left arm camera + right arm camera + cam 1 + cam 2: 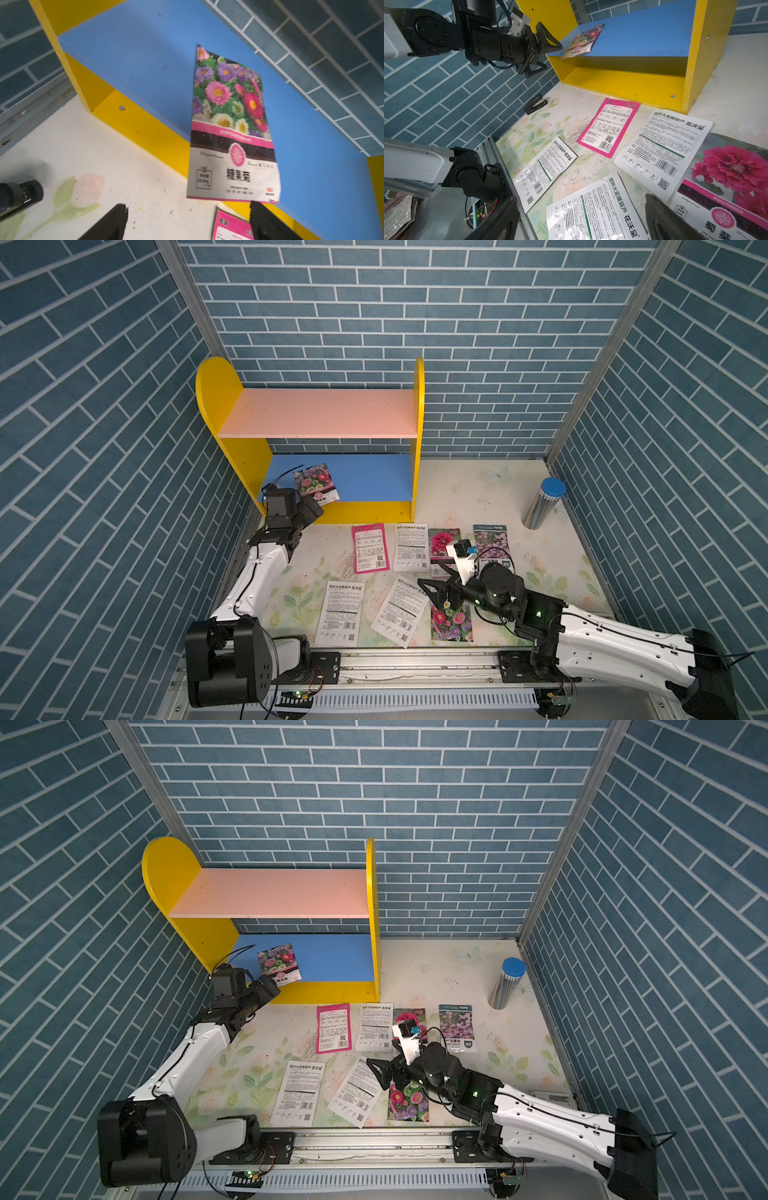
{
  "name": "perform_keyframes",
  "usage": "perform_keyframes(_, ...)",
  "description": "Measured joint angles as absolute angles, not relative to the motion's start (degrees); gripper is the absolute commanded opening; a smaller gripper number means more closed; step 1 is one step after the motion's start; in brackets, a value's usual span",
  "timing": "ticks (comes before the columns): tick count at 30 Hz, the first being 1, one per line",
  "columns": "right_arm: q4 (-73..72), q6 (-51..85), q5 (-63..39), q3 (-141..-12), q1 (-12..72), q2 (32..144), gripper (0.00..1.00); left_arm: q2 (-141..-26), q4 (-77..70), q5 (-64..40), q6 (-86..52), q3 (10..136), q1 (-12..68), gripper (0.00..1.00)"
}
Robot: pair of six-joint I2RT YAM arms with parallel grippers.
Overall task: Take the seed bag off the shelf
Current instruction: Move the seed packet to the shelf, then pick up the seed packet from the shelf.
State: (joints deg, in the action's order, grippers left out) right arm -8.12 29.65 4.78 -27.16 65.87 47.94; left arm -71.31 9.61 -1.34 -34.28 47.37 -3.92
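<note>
seed bag (316, 485) lay overhanging blue board of shelf (374, 481) | left gripper (553, 57) spread, just short of it | right gripper (428, 593) spread over packets (412, 547)

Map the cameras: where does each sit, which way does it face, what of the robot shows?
Top views: one stereo head high above the front rail, looking down toward the back wall; left arm, right arm, the shelf, packets on the table.
Left wrist: on the left arm, facing the seed bag on the blue board; only the tips of the open left gripper show.
Right wrist: low over the table, facing the shelf; open right gripper tips, plus the left arm.
Shared: all views show the seed bag.
</note>
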Motion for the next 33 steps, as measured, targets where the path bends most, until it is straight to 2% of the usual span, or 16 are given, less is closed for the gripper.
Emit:
perform_keyframes(9, -8.08, 29.71, 4.82, -27.59, 65.82, 48.27, 0.96, -74.78, 2.09, -9.50, -35.07, 46.98, -7.35, 0.88)
perform_keyframes(14, -8.10, 29.71, 4.80, -27.70, 65.82, 49.25, 0.96, -77.89, -1.63, -13.26, -36.25, 46.94, -7.84, 0.80)
perform_keyframes(18, -8.10, 29.71, 4.78, -27.70, 65.82, 50.24, 0.96, -79.64, -3.07, -15.84, -37.15, 46.94, -7.94, 0.67)
perform_keyframes(22, -8.16, 29.71, 4.78, -27.70, 65.82, 50.94, 0.96, -79.61, -4.10, -16.73, -37.69, 46.94, -8.01, 0.44)
perform_keyframes(33, -9.69, 30.24, 3.33, -27.92, 65.67, 52.34, 0.95, -78.78, -5.32, -19.40, -38.09, 46.94, -8.60, 0.08)
